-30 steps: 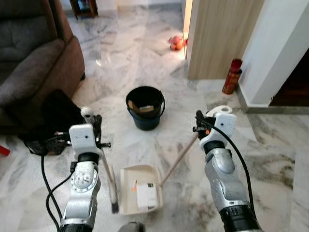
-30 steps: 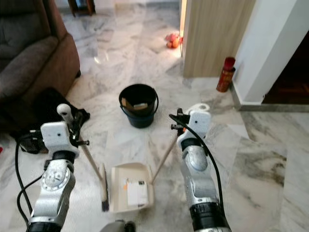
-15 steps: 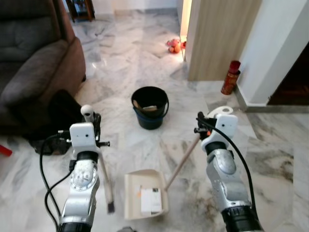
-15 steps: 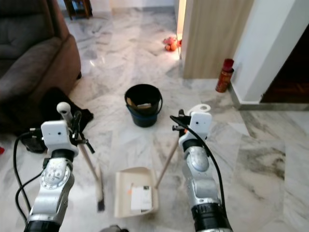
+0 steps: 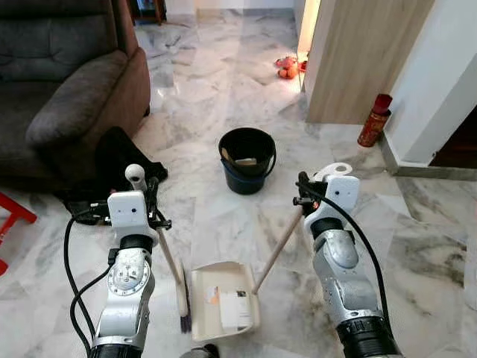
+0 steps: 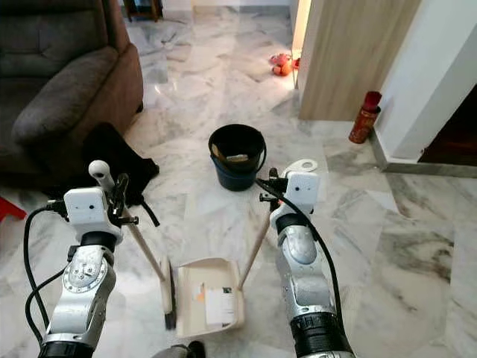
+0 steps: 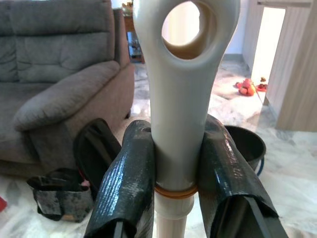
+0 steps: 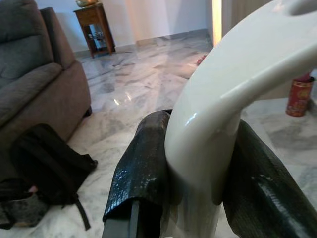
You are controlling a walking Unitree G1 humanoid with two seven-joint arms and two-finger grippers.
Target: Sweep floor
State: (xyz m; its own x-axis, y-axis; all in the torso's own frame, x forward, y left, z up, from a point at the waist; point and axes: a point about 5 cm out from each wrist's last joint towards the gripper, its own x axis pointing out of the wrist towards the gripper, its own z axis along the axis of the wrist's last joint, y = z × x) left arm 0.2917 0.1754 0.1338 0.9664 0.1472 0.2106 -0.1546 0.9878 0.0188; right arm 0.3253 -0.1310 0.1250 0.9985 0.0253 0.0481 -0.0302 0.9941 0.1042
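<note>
Left hand [image 7: 181, 163] clenched on broom handle [image 7: 180, 99]; right hand [image 8: 198, 173] grasping dustpan handle [image 8: 223, 94]. Dustpan [image 5: 223, 298] on marble floor [image 5: 216, 97], black bucket [image 5: 247, 159] farther off.

Glossy grey-veined marble floor [image 5: 209, 89], matt brown cloth sofa [image 5: 67, 82] at your ten o'clock, smooth cream plastic dustpan [image 6: 203, 297], shiny black plastic bucket [image 5: 247, 159] at twelve, pale wood-grain wall panel [image 5: 358, 52], gleaming silver metal arms.

left hand [image 6: 119, 195] grips broom [image 6: 153, 265]; right hand [image 6: 270, 186] grips dustpan [image 6: 205, 298]; bucket [image 6: 237, 156] beyond
</note>
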